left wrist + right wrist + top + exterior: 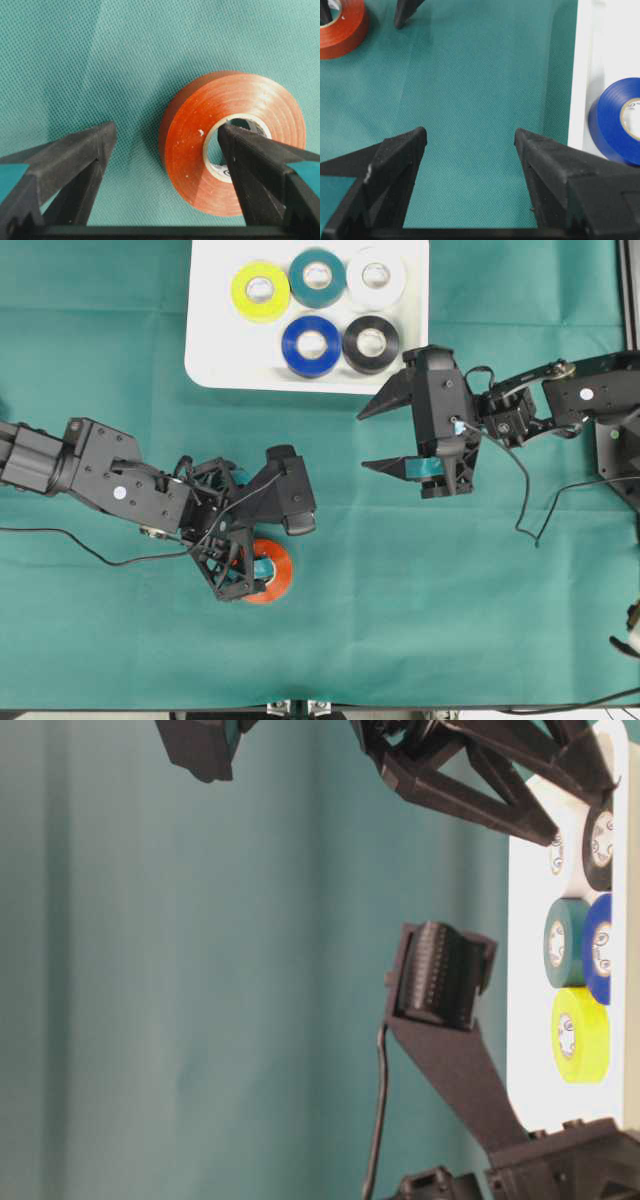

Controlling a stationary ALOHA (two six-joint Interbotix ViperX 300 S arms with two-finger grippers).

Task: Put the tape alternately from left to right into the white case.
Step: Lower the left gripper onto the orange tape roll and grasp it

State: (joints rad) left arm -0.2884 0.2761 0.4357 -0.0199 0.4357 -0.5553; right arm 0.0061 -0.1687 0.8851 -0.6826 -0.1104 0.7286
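Orange-red roll [232, 150], last outside the white case [210, 340]: left tool [165, 150] released astride its wall (one finger in the core) for pickup; right tool [470, 150] released, empty.

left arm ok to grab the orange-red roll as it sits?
Probably yes. The left end effector is open, one finger over the orange-red roll's core, the other on bare cloth; nothing blocks.
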